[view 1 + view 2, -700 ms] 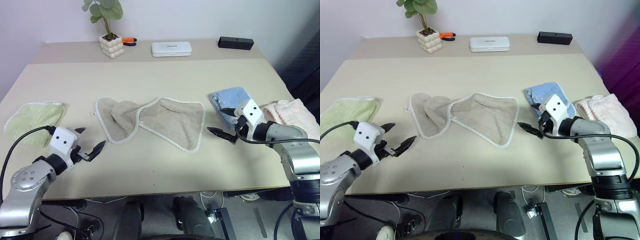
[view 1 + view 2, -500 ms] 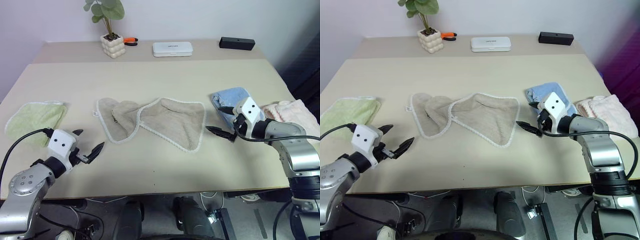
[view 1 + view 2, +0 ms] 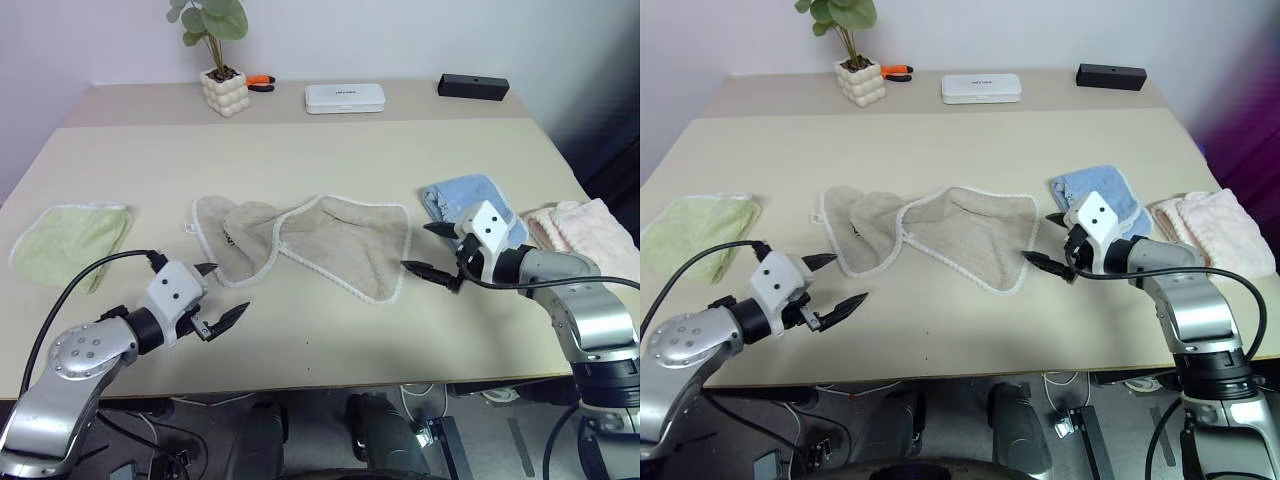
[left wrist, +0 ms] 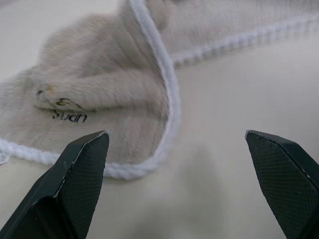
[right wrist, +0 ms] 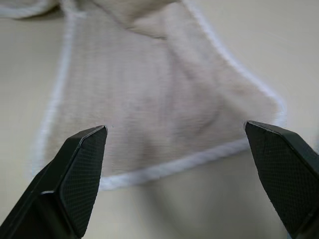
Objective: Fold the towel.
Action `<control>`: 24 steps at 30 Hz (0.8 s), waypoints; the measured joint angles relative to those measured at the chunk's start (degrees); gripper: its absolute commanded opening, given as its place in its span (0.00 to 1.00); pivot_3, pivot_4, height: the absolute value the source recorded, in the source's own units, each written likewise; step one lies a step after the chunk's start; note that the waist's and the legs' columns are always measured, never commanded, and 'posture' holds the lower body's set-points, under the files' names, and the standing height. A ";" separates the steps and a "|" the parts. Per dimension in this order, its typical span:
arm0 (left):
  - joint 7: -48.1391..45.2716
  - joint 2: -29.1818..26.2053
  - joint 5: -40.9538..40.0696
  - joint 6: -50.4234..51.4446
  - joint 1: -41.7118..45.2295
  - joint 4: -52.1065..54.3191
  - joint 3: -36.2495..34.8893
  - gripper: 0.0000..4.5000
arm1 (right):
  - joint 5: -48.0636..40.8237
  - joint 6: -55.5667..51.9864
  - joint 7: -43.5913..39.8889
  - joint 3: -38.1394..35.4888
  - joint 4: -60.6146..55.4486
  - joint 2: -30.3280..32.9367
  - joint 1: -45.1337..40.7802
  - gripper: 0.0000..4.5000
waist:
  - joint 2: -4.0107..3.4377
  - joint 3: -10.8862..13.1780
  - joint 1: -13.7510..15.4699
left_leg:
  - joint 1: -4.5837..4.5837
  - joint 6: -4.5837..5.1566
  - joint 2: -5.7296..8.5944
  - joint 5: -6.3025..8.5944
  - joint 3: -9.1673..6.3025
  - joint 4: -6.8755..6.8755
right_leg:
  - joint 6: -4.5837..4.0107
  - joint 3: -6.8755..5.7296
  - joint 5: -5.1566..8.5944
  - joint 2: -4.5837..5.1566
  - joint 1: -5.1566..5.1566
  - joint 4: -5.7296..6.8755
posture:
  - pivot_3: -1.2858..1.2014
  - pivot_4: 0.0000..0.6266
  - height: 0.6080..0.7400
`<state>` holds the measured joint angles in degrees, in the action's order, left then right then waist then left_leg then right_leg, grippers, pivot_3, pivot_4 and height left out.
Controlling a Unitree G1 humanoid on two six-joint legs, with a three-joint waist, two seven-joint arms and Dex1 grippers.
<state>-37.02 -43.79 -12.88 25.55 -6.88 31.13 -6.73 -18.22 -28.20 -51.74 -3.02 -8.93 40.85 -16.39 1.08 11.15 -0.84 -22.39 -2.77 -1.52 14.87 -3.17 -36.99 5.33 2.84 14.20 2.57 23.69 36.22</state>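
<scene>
The towel is beige with white edging and lies crumpled and twisted in the middle of the table, its label on the left lobe. My left gripper hovers open just in front of the towel's left lobe, pointing at it. The left wrist view has the towel and its white hem between the wide-spread fingertips. My right gripper stands open at the towel's right corner. In the right wrist view the towel lies straight ahead between the spread fingertips. Neither gripper holds anything.
A light-green towel lies at the left edge; a light-blue towel and a pink one lie at the right. At the back are a potted plant, orange pliers, a white box and a black box.
My left gripper has moved right, up to the towel's left lobe. My right gripper has moved left to the towel's right corner. Both stay open.
</scene>
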 measured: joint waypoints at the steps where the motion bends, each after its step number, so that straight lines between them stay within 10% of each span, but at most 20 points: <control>1: 0.73 0.05 1.28 0.01 1.24 -1.45 1.02 0.99 | 0.03 0.00 0.76 0.05 -0.17 -0.81 -0.02 1.00 | 0.01 0.00 -0.02 | -0.01 0.00 0.00 0.00 0.00 -0.02 | 0.00 0.00 0.00 -0.01 0.01 0.00 | 0.52 0.24 0.98; 13: -0.51 2.38 7.51 -7.27 10.75 -15.76 9.32 0.99 | 0.77 0.51 7.81 2.47 -3.73 -6.36 -0.13 1.00 | -0.18 -0.09 0.25 | 0.04 0.02 0.03 0.01 0.00 -0.07 | 0.02 0.00 -0.01 0.06 -0.11 0.00 | 0.52 0.24 0.98; 24: -1.32 4.72 7.55 -12.58 12.73 -23.70 10.08 0.02 | 1.64 2.50 9.82 2.63 -3.60 -7.10 -0.11 1.00 | -0.31 -0.17 -0.36 | 0.18 0.03 -0.01 0.01 -0.01 -0.04 | 0.03 0.00 -0.01 -0.01 -0.16 0.07 | 0.52 0.24 0.98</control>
<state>-38.35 -39.07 -5.33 12.97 5.85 7.43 3.36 -16.59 -25.70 -41.92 -0.38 -12.53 33.75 -16.50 0.77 10.98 -1.20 -22.22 -2.74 -1.53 14.88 -3.18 -37.03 5.36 2.83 14.19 2.56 23.53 36.29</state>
